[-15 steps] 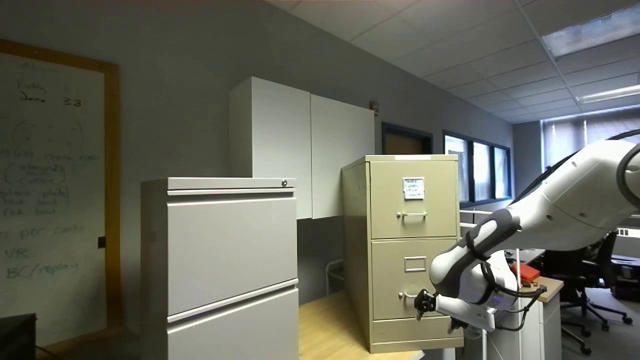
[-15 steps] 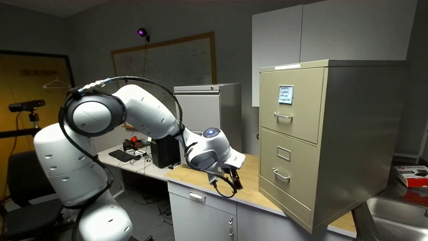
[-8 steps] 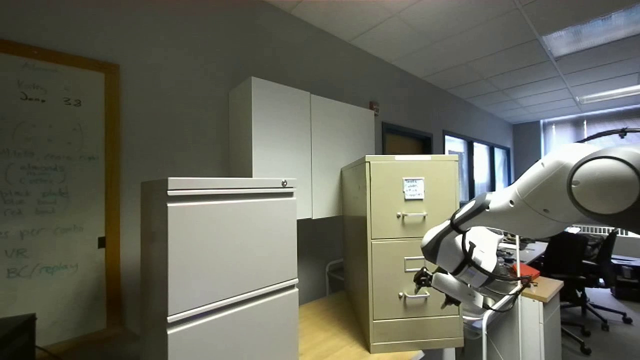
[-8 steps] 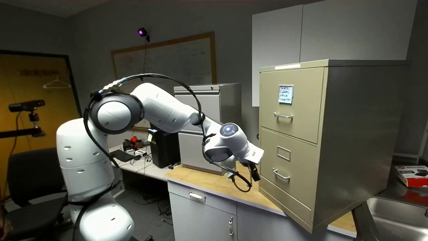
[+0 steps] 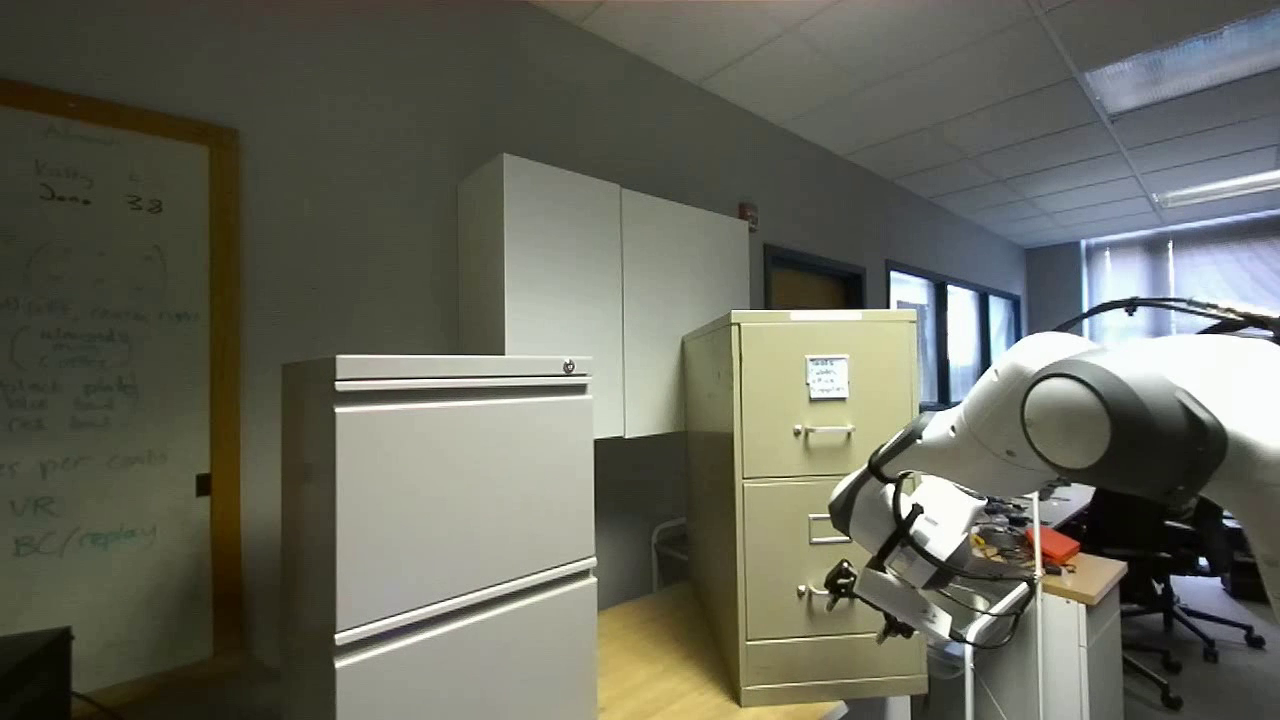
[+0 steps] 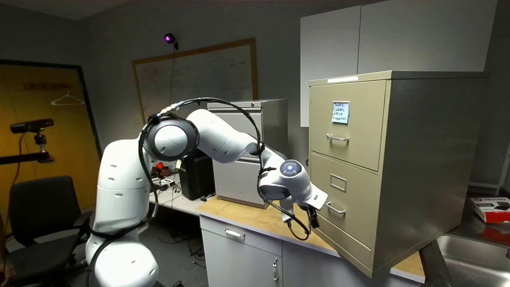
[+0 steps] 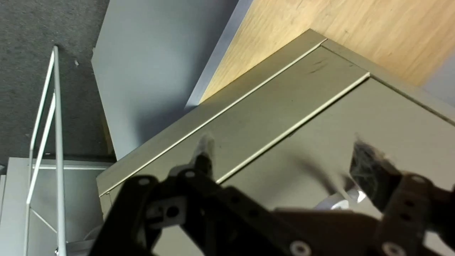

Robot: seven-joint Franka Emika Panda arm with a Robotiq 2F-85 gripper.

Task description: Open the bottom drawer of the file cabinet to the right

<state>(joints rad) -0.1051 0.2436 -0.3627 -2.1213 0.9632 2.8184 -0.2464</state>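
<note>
The tall beige file cabinet (image 5: 712, 500) shows in both exterior views (image 6: 430, 159), on the wooden counter. Its bottom drawer (image 5: 785, 530) is shut, flush with the front, with an empty label holder (image 6: 338, 182) and a silver handle (image 6: 336, 208). My gripper (image 5: 857, 622) is in front of this drawer, near handle height, and hides part of the handle. In the wrist view the gripper (image 7: 282, 142) is open, its fingers wide apart with nothing between them. The blurred silver handle (image 7: 336, 204) shows low beside the right finger (image 7: 373, 174). I cannot tell whether they touch.
A light grey cabinet (image 5: 465, 500) stands left of the beige one in an exterior view. White wall cupboards (image 6: 330, 59) hang behind. A sink (image 6: 474, 259) and a red and white box (image 6: 492, 209) are beside the cabinet. A white metal frame (image 7: 58, 142) stands near the counter.
The arm has reached forward, and the gripper has moved closer to the bottom drawer's front and its handle. The drawer has not moved.
</note>
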